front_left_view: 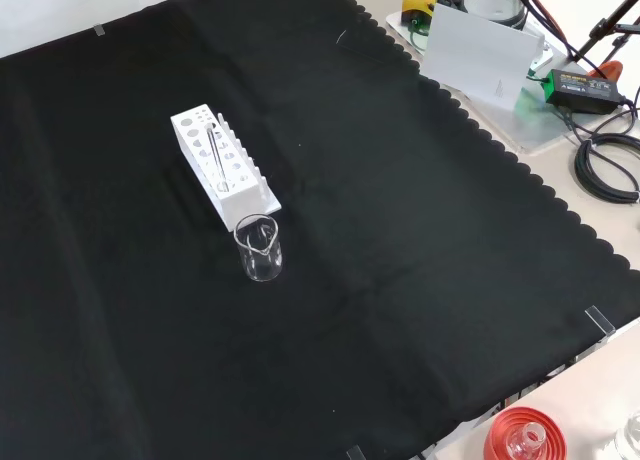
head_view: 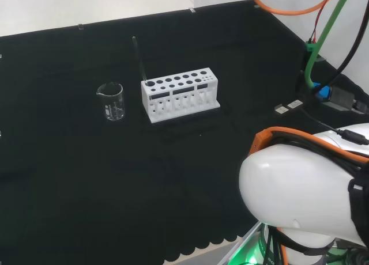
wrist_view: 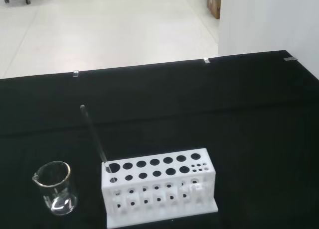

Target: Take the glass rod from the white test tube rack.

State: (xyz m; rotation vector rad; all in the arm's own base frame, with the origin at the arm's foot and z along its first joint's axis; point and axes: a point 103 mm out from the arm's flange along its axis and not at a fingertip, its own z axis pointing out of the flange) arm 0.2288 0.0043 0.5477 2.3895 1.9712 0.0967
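A white test tube rack [head_view: 180, 95] [front_left_view: 223, 165] [wrist_view: 158, 186] stands on the black cloth. A clear glass rod [head_view: 139, 60] [front_left_view: 214, 156] [wrist_view: 94, 137] leans out of a hole at the rack's end, the left end in the head view. The rod tilts away from the rack, up and to the left in the head view. Nothing touches the rod or the rack.
An empty clear glass beaker [head_view: 112, 101] [front_left_view: 260, 247] [wrist_view: 56, 186] stands close beside the rack's rod end. The arm's big white link [head_view: 305, 190] fills the head view's lower right. A red ribbed stand [front_left_view: 522, 435] sits off the cloth at the front view's bottom edge.
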